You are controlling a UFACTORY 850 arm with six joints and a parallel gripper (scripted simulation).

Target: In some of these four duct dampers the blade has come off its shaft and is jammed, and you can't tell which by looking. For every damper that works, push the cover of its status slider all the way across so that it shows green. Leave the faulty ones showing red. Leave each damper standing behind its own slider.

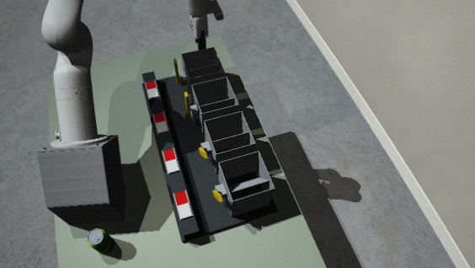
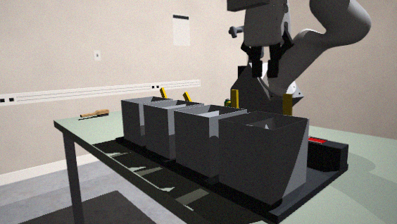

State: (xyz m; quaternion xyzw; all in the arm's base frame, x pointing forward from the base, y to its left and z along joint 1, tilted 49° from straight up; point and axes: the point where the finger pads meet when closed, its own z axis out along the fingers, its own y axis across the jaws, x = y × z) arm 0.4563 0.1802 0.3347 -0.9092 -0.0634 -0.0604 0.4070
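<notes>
Four grey open-topped dampers stand in a row on a dark board (image 1: pixel 193 170) (image 2: pixel 325 173): one at the far end (image 1: pixel 201 63) (image 2: pixel 264 155), a second (image 1: pixel 215 99), a third (image 1: pixel 229 132) and a near one (image 1: pixel 246 181). Each has a yellow handle; two handles (image 1: pixel 175 71) (image 1: pixel 186 103) stand upright and two (image 1: pixel 203 152) (image 1: pixel 217 195) lean. All the status sliders (image 1: pixel 152 88) (image 1: pixel 160 121) (image 1: pixel 170 160) (image 1: pixel 183 203) show red. My gripper (image 1: pixel 201 40) (image 2: pixel 265 70) hangs above the far-end damper, fingers partly apart and empty.
The arm's base sits on a grey pedestal (image 1: pixel 77 174) left of the board. A green can (image 1: pixel 100 241) stands at the table's near left corner. A wooden brush (image 2: pixel 94 113) lies at the table's near end.
</notes>
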